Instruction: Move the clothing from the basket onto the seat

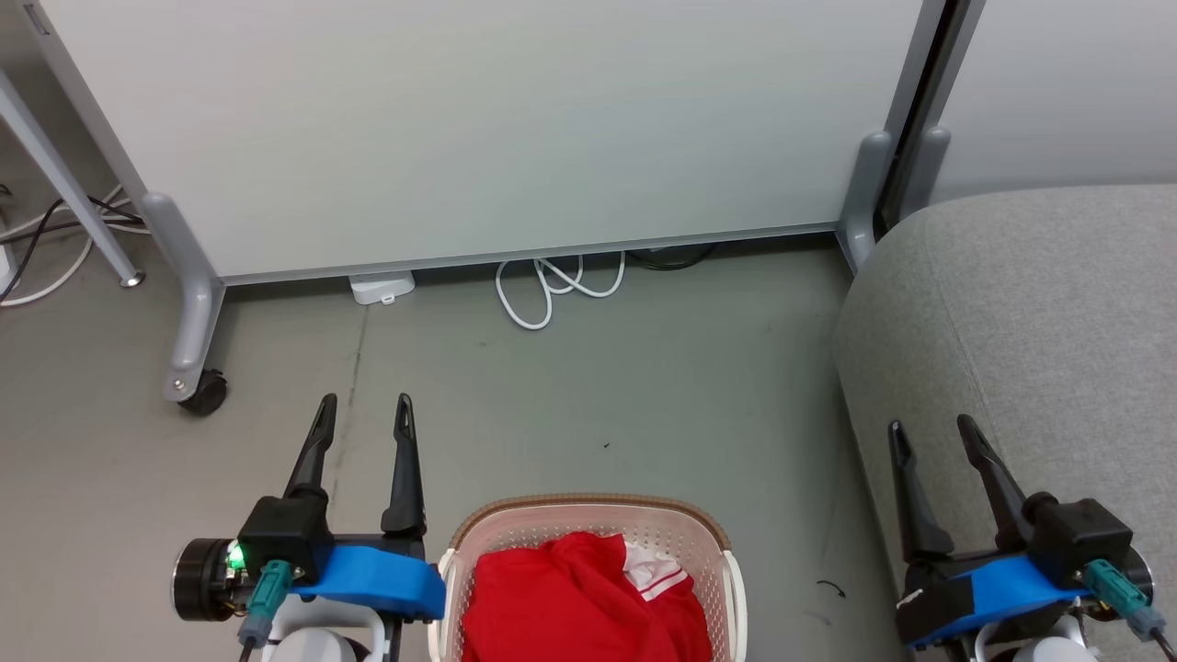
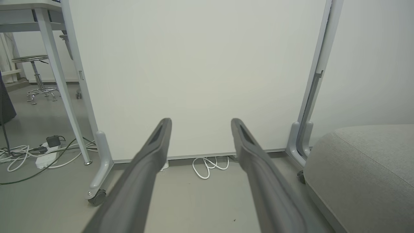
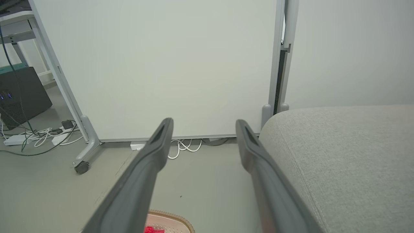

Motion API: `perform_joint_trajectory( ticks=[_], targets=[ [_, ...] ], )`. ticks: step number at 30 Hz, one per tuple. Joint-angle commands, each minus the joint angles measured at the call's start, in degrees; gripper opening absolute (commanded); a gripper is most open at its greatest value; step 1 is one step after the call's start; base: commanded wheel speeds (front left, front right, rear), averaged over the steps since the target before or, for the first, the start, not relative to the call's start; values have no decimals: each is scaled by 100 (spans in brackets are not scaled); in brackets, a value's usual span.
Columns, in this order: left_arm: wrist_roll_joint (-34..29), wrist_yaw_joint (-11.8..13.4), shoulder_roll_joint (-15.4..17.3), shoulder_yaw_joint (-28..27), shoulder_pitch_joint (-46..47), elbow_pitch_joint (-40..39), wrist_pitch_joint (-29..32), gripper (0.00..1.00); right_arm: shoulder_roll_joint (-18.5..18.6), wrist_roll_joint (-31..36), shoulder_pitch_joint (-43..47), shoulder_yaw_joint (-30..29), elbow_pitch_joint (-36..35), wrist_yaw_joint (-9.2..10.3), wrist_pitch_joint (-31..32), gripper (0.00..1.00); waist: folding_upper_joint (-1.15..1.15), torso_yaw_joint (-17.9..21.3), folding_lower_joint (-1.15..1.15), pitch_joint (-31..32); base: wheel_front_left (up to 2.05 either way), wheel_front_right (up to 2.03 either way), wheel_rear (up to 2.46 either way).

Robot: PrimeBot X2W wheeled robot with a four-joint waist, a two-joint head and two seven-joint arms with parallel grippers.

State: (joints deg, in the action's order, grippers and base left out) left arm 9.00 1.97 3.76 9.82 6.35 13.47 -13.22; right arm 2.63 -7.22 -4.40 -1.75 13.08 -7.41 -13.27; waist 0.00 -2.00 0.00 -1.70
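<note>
Head view: red clothing heaped in cream basket, bottom centre; white striped trim at heap's upper right. Grey seat at right. Left gripper lower left, right gripper lower right: both spread wide, empty.
Left wrist view: fingers apart above floor; seat lower right.
Right wrist view: basket rim, red scrap at bottom edge.
Judgement: fabric light, limp, will drape; pinch raised fold at crest.

Grey floor, lightly scuffed. Basket stood on it at near centre; seat stood to the right, apart from it. Along the panel foot lay a coiled white cable and a small white box; black caster at left.
</note>
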Motion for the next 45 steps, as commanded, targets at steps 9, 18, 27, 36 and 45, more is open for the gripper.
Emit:
perform_joint_trajectory(
  ticks=[9, 18, 27, 36, 45],
  targets=[
    [-434, 4, 9, 55, 46, 38, -122, 100, 40, 460, -39, -4, 55, -13, -129, 100, 0, 4, 0, -9, 0, 0, 0],
    [-698, -32, -12, 75, 33, 95, -207, 100, 42, 760, -33, -8, 135, -14, -202, 100, 0, 11, 0, -12, 0, 0, 0],
    [-643, -80, -44, 24, 50, 177, -206, 100, 41, 699, -40, -40, 198, -9, -199, 100, 0, -15, 0, -10, 0, 0, 0],
    [-609, -135, -63, -41, 12, 209, -206, 100, 41, 669, -45, -11, 237, -9, -199, 100, 0, -1, 0, -15, 0, 0, 0],
    [-636, -265, -74, 62, 234, 297, -207, 100, 40, 717, -90, -44, 209, -9, -199, 100, 0, -8, 0, -107, 0, 0, 0]
  ],
)
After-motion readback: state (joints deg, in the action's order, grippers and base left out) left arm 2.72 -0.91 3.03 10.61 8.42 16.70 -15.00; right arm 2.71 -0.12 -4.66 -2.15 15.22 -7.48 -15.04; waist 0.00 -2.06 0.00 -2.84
